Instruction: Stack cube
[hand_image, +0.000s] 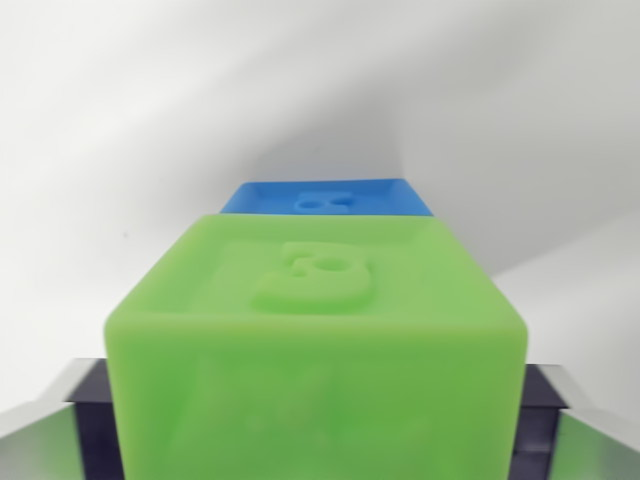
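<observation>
Claw (318, 440): metal fingers (40, 430) at the near left and right corners, clamped on the green cube (315, 340), which fills the near centre. Blue cube (328, 197): on the white table (150, 120), just beyond the green one, top face partly visible. Progress, as judged: pickup done; green cube carried close to the blue one; release and backing away remain.

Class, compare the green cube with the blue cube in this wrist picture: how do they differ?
The green cube fills the foreground between the gripper fingers; the blue cube lies beyond it, mostly hidden. The green cube shows its top and near side; the blue cube shows only its top. Both have a raised figure moulded on top.
</observation>
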